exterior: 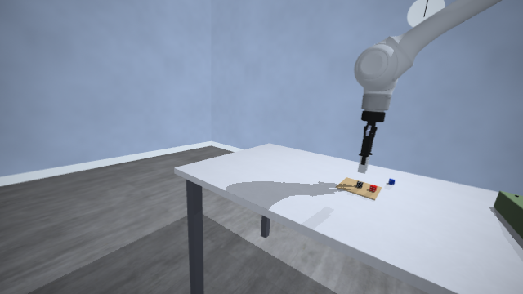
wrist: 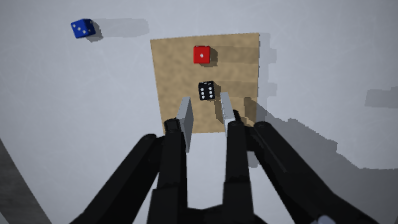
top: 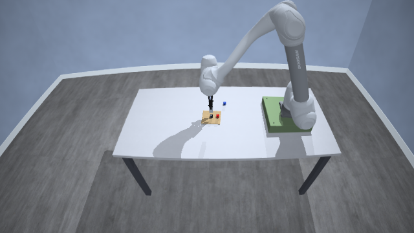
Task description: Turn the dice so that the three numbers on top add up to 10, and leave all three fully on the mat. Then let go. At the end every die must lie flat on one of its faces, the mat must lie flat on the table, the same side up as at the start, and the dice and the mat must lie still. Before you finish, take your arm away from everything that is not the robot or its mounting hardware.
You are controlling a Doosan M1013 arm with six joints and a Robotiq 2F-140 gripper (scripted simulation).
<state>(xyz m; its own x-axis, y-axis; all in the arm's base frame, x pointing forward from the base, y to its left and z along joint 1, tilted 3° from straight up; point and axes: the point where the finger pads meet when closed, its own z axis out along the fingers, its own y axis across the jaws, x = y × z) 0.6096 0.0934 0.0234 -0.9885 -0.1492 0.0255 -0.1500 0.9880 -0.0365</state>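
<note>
A white surface extends past every side of the tan mat, which carries the black die and red die; the blue die sits outside. Slightly parted, the fingers hover empty above.

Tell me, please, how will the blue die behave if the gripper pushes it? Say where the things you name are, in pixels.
The blue die [top: 224, 103] [exterior: 391, 181] [wrist: 82, 28] looks stiff, so it should keep its shape. Its flat faces suggest sliding rather than rolling. The table [top: 162, 129] [exterior: 265, 171] [wrist: 50, 100] looks smooth, so it may slip easily.
</note>
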